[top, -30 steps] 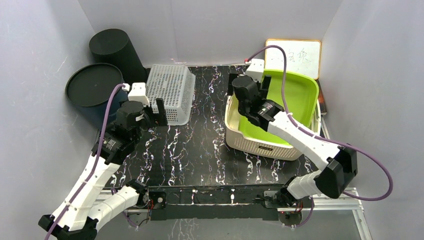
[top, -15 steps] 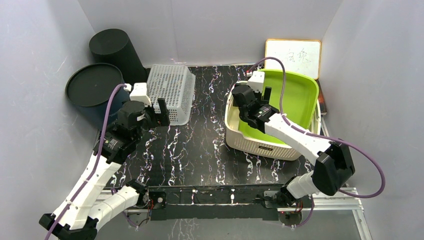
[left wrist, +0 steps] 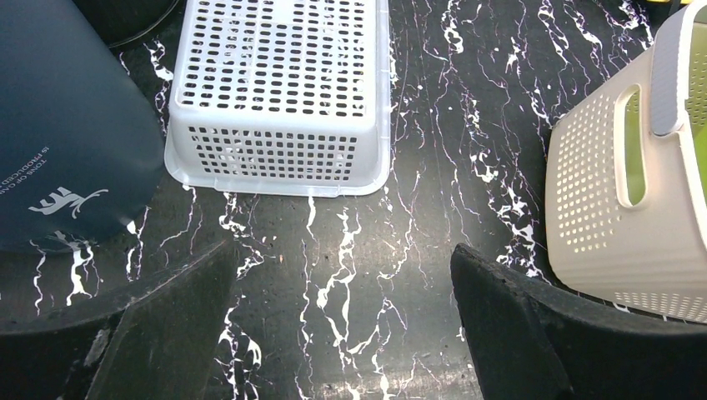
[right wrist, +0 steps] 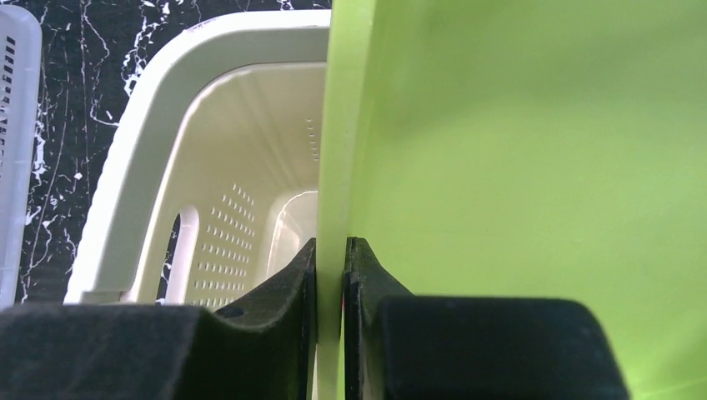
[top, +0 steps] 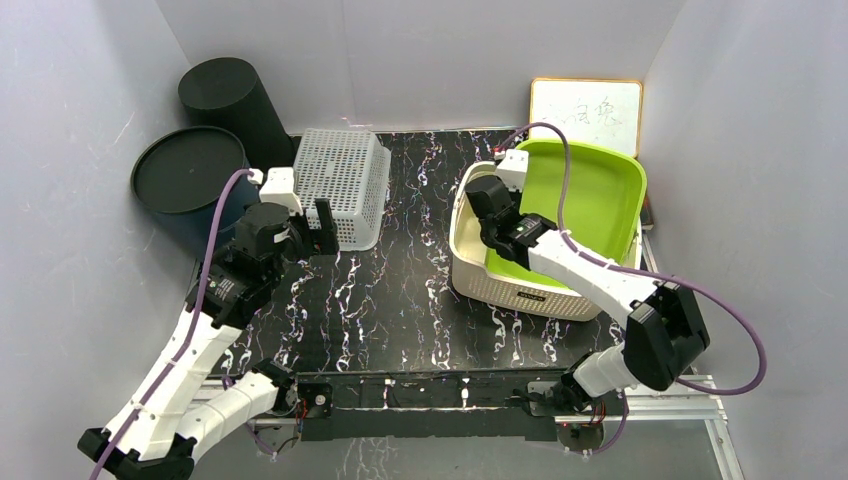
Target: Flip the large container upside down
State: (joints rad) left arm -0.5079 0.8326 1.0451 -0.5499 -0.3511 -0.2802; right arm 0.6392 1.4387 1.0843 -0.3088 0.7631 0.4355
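A large lime-green container (top: pixel 590 190) lies tilted inside a cream perforated basket (top: pixel 462 235) at the right of the table. My right gripper (top: pixel 500 215) is shut on the green container's left rim. In the right wrist view both fingers pinch that thin green wall (right wrist: pixel 517 150), the gripper (right wrist: pixel 331 246) hanging over the cream basket's hollow (right wrist: pixel 167 150). My left gripper (top: pixel 318 225) hovers open over bare tabletop, and in its own view (left wrist: pixel 342 250) nothing sits between the fingers. The cream basket's handle side (left wrist: pixel 600 192) shows at the right of the left wrist view.
A white mesh basket (top: pixel 345 180) lies upside down just beyond the left gripper, also in the left wrist view (left wrist: pixel 279 92). A black bin (top: pixel 225 95) and a dark round tub (top: pixel 185 170) stand at the far left. A whiteboard (top: pixel 588 110) leans behind the green container.
The right gripper dropped onto the green container's left rim and went from open to shut on it. The green container shifted slightly. The left arm stayed put.
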